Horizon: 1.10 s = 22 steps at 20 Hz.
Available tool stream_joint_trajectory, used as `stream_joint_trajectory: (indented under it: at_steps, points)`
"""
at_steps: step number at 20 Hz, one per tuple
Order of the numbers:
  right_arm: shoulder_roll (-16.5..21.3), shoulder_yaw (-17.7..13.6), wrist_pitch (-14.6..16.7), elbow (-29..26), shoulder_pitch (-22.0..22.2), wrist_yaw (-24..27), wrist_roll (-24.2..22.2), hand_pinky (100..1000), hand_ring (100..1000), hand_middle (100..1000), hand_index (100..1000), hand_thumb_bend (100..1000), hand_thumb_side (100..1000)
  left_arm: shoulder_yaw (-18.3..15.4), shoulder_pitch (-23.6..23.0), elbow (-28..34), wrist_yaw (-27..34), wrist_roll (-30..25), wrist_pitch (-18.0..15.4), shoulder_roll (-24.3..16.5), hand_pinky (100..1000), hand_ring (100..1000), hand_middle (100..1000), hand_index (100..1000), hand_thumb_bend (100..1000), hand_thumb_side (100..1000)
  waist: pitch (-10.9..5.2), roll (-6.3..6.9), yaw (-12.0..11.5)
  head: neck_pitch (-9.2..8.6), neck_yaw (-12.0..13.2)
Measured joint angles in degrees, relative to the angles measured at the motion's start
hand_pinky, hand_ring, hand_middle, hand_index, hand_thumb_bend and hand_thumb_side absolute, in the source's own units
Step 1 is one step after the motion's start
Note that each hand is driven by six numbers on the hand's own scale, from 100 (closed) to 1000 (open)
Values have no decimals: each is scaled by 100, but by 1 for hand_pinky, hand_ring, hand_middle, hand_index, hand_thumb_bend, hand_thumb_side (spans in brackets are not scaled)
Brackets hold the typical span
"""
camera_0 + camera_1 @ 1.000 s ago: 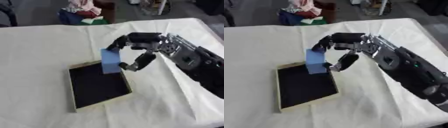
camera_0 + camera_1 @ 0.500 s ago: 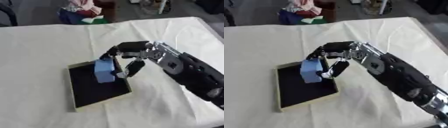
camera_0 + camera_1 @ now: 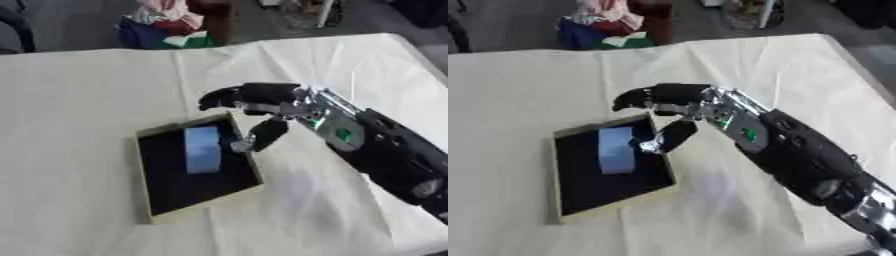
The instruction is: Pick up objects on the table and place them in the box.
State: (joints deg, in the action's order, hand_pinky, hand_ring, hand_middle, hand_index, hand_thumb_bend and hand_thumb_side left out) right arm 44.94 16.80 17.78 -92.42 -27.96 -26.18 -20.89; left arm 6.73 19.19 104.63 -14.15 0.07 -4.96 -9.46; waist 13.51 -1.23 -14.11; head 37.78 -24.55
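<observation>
While the blue block (image 3: 202,149) lies flat inside the box (image 3: 166,212), the right robot hand (image 3: 259,107) hangs just above the box's far edge.

Its fingers are spread apart and hold nothing, so the block looks let go and in its place. The box sits on the white surface (image 3: 79,90), turned a bit to one side. I cannot see the other robot hand at all. Some bright things at the far edge are too fuzzy to name.

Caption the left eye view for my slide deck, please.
Right hand open above the box rim, blue block lying inside on the dark floor.
</observation>
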Motion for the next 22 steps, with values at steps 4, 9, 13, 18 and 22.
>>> stream_joint_trajectory:
  at_steps: [4,9,13,18,22]
  points:
    - [162,-333,-292,-320,177,564,459,802,946,914,1000,119,641,-28,-14,0,0,16,8,0,759,596,604,766,365,732,-21,11,135,1,90]
    - [276,-802,-695,-836,481,1413,1138,770,924,867,995,100,634,-58,-52,-1,-5,50,22,-1,759,596,604,764,365,732,-26,16,337,28,280]
    - [261,-1130,-976,-1214,748,2010,1710,753,910,837,987,100,623,-83,-78,-3,-32,87,24,-1,758,596,603,763,365,731,-26,16,453,45,470]
    - [57,-1434,-1137,-1801,1095,2508,2264,742,901,816,979,100,619,-137,-128,-39,-51,143,32,-1,760,602,610,764,365,730,-2,47,638,57,767]
    - [-225,-1576,-996,-2053,1295,2673,2463,741,900,814,979,100,598,-151,-169,-71,-55,192,37,-1,761,608,617,765,365,729,12,64,728,104,995]
